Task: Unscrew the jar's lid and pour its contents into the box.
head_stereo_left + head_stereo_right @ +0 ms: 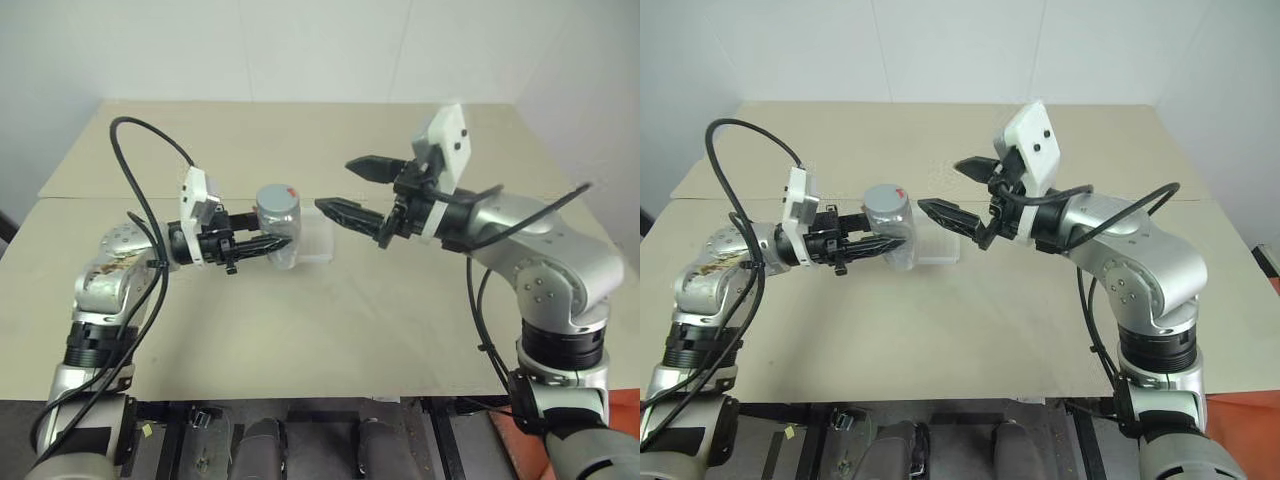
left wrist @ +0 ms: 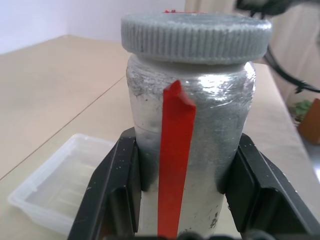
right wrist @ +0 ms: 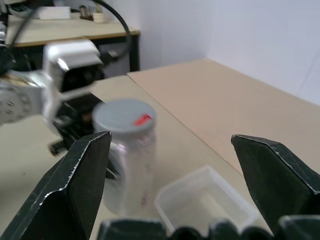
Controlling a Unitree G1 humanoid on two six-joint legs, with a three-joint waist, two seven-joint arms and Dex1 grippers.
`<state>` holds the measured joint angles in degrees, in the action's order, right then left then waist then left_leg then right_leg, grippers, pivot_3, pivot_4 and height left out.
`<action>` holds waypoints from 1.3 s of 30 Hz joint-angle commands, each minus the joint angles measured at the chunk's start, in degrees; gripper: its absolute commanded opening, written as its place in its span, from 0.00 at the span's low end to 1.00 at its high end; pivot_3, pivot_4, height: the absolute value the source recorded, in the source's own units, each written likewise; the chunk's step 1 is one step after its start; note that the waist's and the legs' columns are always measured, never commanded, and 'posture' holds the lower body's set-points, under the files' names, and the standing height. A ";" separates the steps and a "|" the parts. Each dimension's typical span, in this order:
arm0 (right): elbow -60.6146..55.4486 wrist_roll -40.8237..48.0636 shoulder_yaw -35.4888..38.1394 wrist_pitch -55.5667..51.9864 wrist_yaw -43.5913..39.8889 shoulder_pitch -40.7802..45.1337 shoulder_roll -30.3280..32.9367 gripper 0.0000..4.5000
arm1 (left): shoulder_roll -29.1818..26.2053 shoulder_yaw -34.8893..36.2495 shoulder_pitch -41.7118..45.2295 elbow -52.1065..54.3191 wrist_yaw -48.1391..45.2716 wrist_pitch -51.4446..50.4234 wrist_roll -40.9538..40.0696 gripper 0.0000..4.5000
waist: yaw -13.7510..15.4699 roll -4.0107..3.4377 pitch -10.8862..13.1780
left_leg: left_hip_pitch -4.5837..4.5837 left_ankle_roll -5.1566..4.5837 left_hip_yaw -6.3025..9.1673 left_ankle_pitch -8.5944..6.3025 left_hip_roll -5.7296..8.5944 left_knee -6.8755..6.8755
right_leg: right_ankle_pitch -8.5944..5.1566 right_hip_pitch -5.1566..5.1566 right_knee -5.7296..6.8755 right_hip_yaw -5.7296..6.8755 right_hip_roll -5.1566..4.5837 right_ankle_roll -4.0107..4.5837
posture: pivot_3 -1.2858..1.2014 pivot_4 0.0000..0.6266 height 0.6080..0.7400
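Note:
My left gripper (image 1: 274, 232) is shut on the jar (image 1: 279, 235), holding it upright above the table. The grey lid (image 1: 277, 197), with a red mark on top, sits on the jar. In the left wrist view my two black fingers (image 2: 112, 190) clamp the jar's (image 2: 200, 115) lower body below the ribbed lid (image 2: 195, 35). The contents cannot be made out through the jar's wall. The clear box (image 1: 318, 246) lies on the table just behind and right of the jar. My right gripper (image 1: 333, 184) is open, to the right of the lid and apart from it.
The beige table (image 1: 330, 330) has a seam running across it behind the box. A black cable (image 1: 130, 160) loops up over my left arm, and another (image 1: 480, 300) hangs beside my right arm.

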<state>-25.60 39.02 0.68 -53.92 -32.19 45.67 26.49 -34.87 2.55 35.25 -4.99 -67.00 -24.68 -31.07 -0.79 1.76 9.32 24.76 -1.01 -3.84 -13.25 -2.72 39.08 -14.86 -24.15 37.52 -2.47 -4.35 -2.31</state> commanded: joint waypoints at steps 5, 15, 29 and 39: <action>2.00 -3.00 -5.75 2.97 1.17 5.07 -5.04 0.99 | 3.28 -1.33 3.48 -1.69 -0.84 2.86 1.02 0.42 | -0.12 0.00 0.00 | 0.01 0.00 -0.01 0.00 0.01 0.00 | 0.00 -0.01 0.09 -0.01 0.00 0.00 | 0.52 0.24 1.00; 8.21 -10.60 -10.19 4.89 4.05 7.72 -9.28 0.99 | 3.63 -1.30 4.16 -1.47 -2.50 2.92 1.03 0.42 | 0.02 0.00 0.00 | 0.03 0.00 -0.07 0.00 0.01 0.00 | 0.00 -0.01 0.12 0.02 -0.01 0.00 | 0.52 0.24 1.00; 7.56 -11.90 -8.19 4.94 1.30 4.93 -6.53 0.99 | 2.44 -0.58 3.41 -0.50 -3.60 2.58 0.60 0.42 | -0.03 0.00 0.00 | 0.03 0.00 -0.08 0.00 0.00 0.00 | 0.00 -0.01 0.12 0.03 0.00 0.00 | 0.52 0.24 1.00; 4.37 -10.19 -5.96 4.29 -0.51 2.02 -3.04 0.99 | 1.32 -0.19 2.44 0.99 -3.87 2.22 -0.08 0.42 | -0.03 0.00 0.00 | 0.02 0.00 -0.07 0.00 0.00 0.00 | 0.00 -0.01 0.11 0.02 0.00 0.00 | 0.52 0.24 1.00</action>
<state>-19.87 28.81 -8.68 -50.19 -32.91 47.83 22.21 -32.54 0.79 37.73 -6.84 -69.77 -22.66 -29.60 -0.82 1.76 9.31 24.79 -1.00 -3.91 -13.25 -2.72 39.08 -14.86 -24.16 37.63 -2.44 -4.36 -2.31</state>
